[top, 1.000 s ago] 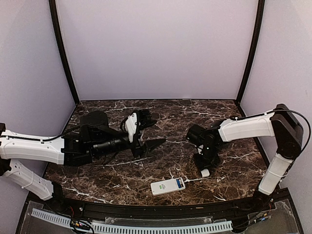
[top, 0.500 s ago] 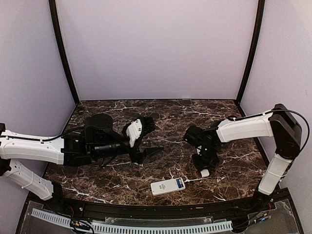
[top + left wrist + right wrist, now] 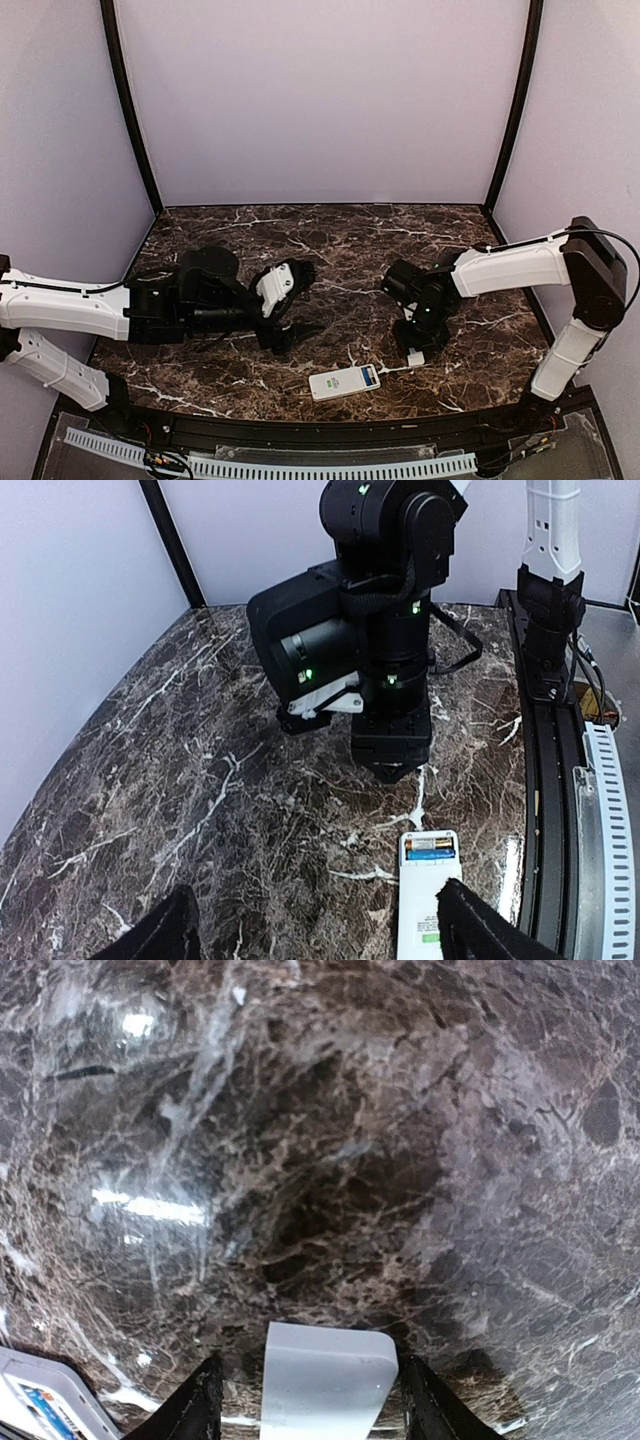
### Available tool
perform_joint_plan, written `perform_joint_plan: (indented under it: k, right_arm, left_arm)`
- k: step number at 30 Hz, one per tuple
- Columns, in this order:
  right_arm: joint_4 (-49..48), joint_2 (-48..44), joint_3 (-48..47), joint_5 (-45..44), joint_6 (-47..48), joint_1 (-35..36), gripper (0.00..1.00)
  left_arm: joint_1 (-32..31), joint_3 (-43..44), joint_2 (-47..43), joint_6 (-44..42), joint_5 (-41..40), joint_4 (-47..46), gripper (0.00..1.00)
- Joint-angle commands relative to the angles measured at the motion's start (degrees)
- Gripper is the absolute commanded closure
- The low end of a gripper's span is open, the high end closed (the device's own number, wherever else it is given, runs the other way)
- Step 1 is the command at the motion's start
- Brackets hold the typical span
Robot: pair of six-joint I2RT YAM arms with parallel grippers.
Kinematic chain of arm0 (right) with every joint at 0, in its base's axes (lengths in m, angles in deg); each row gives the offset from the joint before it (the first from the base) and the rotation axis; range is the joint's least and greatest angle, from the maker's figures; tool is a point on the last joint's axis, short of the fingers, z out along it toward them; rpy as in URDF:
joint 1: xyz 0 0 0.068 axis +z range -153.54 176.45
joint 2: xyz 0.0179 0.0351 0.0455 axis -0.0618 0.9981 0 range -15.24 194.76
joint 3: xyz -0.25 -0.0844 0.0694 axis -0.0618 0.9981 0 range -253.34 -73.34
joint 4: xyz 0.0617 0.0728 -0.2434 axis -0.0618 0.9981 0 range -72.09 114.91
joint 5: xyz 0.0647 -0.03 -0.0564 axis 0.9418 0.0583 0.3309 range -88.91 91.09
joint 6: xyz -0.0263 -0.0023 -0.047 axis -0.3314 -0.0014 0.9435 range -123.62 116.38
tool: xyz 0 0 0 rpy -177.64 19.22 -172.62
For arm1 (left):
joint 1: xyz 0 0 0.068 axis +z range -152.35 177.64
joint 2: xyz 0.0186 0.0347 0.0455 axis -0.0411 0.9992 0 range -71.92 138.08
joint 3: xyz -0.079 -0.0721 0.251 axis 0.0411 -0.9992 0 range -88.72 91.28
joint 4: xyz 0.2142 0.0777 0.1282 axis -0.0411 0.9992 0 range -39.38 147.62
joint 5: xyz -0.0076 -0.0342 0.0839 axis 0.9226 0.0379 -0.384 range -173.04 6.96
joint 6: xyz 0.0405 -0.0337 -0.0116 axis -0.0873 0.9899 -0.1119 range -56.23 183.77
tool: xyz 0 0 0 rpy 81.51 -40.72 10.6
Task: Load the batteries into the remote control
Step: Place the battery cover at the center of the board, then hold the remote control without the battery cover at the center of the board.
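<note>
While remote control (image 3: 345, 382) lies label-up on tabletop (image 3: 350, 235) close to near edge, batteries (image 3: 430, 849) sit in its open bay at right end. Right gripper (image 3: 310, 1362) just far-right of remote, jaws straddling white cover piece (image 3: 326, 1388); pinched or loose, cannot tell. Left gripper (image 3: 315, 915) left of remote, jaws spread wide. Black rail (image 3: 300, 428) bounds near side; marble runs on behind arms to far wall (image 3: 320, 100).

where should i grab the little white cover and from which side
Pinch the cover across its two straight side edges, coming straight down from above. It lies flat on the table, too thin for a side approach, and the right claw straddles it, a finger beside each edge.
</note>
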Motion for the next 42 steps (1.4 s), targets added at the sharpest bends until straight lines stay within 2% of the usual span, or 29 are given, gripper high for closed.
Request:
perform_joint_plan:
  k: [1, 6, 10, 15, 23, 28, 37, 39, 42]
  right_arm:
    - [0.86, -3.73, 3.69, 1.66, -0.86, 0.3, 0.42]
    - [-0.82, -7.5, 7.13, 4.26, -2.27, 0.29, 0.43]
    - [-3.22, -7.87, 8.8, 4.22, -2.36, 0.21, 0.44]
    - [-4.04, -7.44, 7.69, 4.08, -0.66, -0.09, 0.44]
    - [-5.9, -9.61, 6.62, 4.82, 2.26, -3.7, 0.38]
    - [-5.8, -7.69, 5.67, 4.07, 2.73, -4.11, 0.48]
    - [-6.38, -8.33, 7.34, 5.02, 1.09, -4.12, 0.54]
    - [-6.61, -8.35, 7.86, 5.19, 0.91, -4.14, 0.55]
    - [-6.77, -8.35, 8.22, 5.36, 0.63, -4.1, 0.57]
  left_arm:
    - [0.41, 1.14, 2.37, 1.57, 3.96, 8.6, 0.15]
    - [0.41, 4.26, 10.29, 3.09, 6.85, 15.52, 0.06]
    - [0.41, 3.19, 13.96, 2.26, 6.72, 13.13, 0.05]
    - [0.34, 4.5, 20.99, 1.49, 6.19, 14.45, 0.05]
    - [-0.19, 3.49, 25.42, 1.26, 7.18, 12.39, 0.04]
    - [-3.96, 1.81, 26.2, -1.98, 4.6, 9.2, 0.04]
    - [-4.86, 3.97, 29.76, -0.91, 0.07, 12.51, 0.12]
    - [-4.86, 4.33, 30.37, -1.14, -0.56, 13.08, 0.16]
    - [-4.86, 4.82, 31.19, -1.54, 0.05, 13.7, 0.27]
